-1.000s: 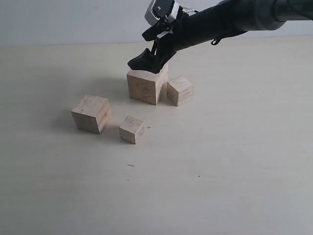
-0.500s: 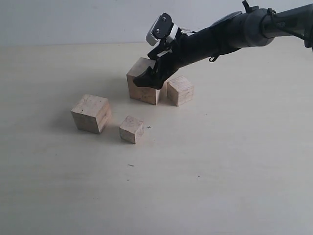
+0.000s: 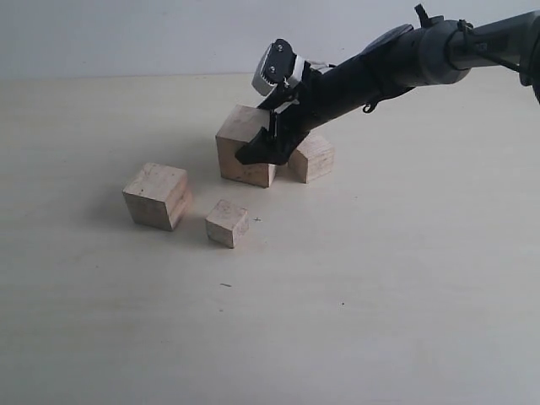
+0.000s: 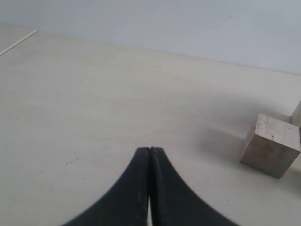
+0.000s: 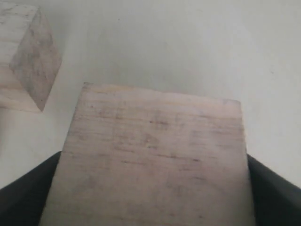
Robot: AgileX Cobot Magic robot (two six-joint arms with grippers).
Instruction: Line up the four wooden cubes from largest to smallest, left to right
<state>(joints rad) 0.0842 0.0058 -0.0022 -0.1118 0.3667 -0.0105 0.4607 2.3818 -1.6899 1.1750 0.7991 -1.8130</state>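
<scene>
While the right gripper (image 3: pixel 257 148) reaches in from the right of the exterior view, it sits low over the largest cube (image 3: pixel 229 152) and straddles it. One dark finger lies across the cube's near face, and the other is hidden behind the block. In the right wrist view the cube's pale, smudged top fills the space between the two fingers (image 5: pixel 28 197). They meet its opposite sides, so the claw is spread to the cube's full width and appears pressed against it. This cube stands toward the back of the table (image 3: pixel 380 295).

The third cube (image 3: pixel 316 160) is just beside it on the right, partly covered by the arm. The second-largest cube (image 3: pixel 158 196) rests well apart to the left and nearer the camera. The smallest cube (image 3: pixel 227 223) lies near it, to its right.

The left gripper (image 4: pixel 149 150) hangs over bare tabletop with its fingertips pressed together and nothing between them. The second-largest cube lies off to one side of it, apart from the tips.
</scene>
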